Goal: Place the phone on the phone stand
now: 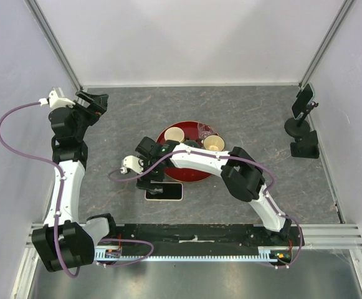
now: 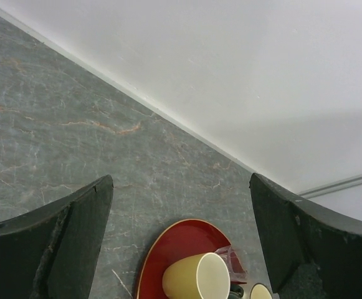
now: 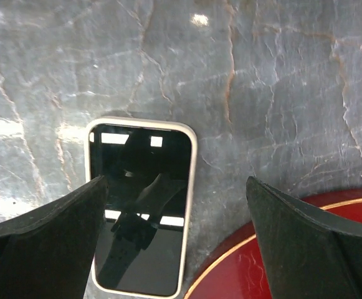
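Well, from above, the phone (image 1: 164, 191) is lying flat on the table (image 1: 249, 112), screen up. It is at about 6 o'clock from the red plate (image 1: 190, 173), just beside its rim. The stand (image 1: 302, 128) is standing far off at 3 o'clock by the right wall, well apart from the phone. The right gripper (image 1: 151, 182) is hanging over the phone's 9 o'clock end, and its arm is reaching across the plate. Two cups (image 1: 174, 135) are sitting on the plate. The left gripper (image 1: 97, 99) is hanging at 10 o'clock, near the back left corner.

In the left wrist view, the left gripper's fingers (image 2: 56, 249) are standing wide apart and holding nothing. Bare table and a bit of plate are showing between them. A yellow cup (image 2: 196, 277) is sitting on the plate at 6 o'clock.

In the right wrist view, the right gripper (image 3: 176, 180) is also wide open and holding nothing. The phone is lying under it toward 7 o'clock, closer to the finger at 9 o'clock. I cannot tell if that finger is touching it. The plate's rim is peeking in at 5 o'clock.
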Tool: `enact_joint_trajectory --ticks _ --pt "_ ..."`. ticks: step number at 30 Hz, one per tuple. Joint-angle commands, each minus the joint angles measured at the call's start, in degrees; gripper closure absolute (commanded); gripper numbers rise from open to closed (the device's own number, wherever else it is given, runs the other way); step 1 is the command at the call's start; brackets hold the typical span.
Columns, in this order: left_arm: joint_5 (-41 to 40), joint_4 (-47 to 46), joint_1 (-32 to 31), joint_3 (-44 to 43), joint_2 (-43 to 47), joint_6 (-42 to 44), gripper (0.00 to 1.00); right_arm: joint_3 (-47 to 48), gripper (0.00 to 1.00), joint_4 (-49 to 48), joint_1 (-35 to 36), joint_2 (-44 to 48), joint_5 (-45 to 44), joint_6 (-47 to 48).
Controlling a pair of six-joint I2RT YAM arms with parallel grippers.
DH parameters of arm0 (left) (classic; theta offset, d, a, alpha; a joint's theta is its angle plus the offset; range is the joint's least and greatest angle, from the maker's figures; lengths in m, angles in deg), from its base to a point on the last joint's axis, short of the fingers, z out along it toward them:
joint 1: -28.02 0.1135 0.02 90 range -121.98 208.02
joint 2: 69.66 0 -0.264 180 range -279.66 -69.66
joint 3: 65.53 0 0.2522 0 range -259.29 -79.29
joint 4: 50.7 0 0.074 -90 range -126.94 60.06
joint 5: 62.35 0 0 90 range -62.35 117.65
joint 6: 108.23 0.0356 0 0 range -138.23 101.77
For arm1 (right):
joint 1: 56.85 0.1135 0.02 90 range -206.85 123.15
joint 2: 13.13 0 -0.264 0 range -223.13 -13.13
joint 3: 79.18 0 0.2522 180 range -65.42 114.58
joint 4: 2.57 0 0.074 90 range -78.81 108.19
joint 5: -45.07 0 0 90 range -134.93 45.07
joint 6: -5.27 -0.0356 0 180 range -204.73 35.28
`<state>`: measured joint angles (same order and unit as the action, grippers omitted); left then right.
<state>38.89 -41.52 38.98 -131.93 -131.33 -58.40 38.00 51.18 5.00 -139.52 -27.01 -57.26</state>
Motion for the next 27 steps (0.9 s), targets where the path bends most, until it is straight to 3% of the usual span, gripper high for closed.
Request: enact_joint_trajectory --ticks 1,20,27 --pt "3.9 -5.1 1.1 0.3 0.7 -2.4 0.04 2.8 0.02 2.4 -0.5 -2.5 -0.5 0.0" --pt "6.9 -7.3 2.5 1.1 -0.6 -4.6 0.04 0.3 0.02 3.5 -0.1 -2.0 8.5 -9.6" --pt "7.6 -7.5 2.7 1.2 -0.9 -4.9 0.04 -4.1 0.02 3.0 2.6 -1.3 1.6 -12.2"
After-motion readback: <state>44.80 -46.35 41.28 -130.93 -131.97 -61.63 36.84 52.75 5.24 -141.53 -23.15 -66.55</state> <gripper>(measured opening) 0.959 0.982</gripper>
